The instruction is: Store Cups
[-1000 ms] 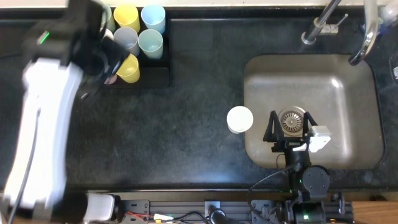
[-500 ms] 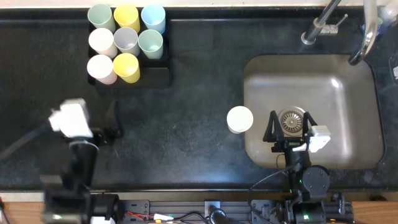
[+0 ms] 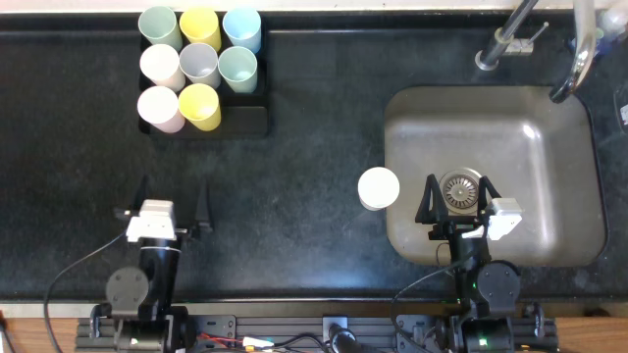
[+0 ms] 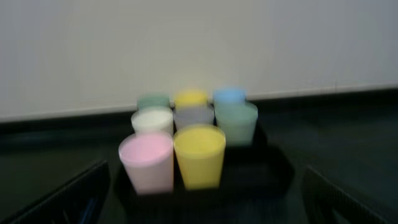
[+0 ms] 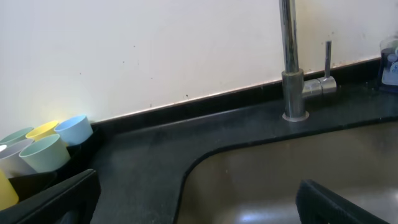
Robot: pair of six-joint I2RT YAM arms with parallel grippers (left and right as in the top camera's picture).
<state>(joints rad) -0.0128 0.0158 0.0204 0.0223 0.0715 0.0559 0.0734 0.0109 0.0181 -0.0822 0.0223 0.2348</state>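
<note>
- Left gripper (image 3: 174,192): jaws spread wide and holding nothing, low over the dark worktop (image 3: 304,235), well short of the tray (image 3: 251,121).
- Right gripper (image 3: 458,192): jaws likewise apart and holding nothing, above the sink (image 3: 549,147) near its drain.
- Stored cups (image 3: 199,64): eight stand upright in the tray, in rows, at the worktop's far left corner.
- White cup (image 3: 378,187): stands alone at the sink's left rim, apart from both grippers.
</note>
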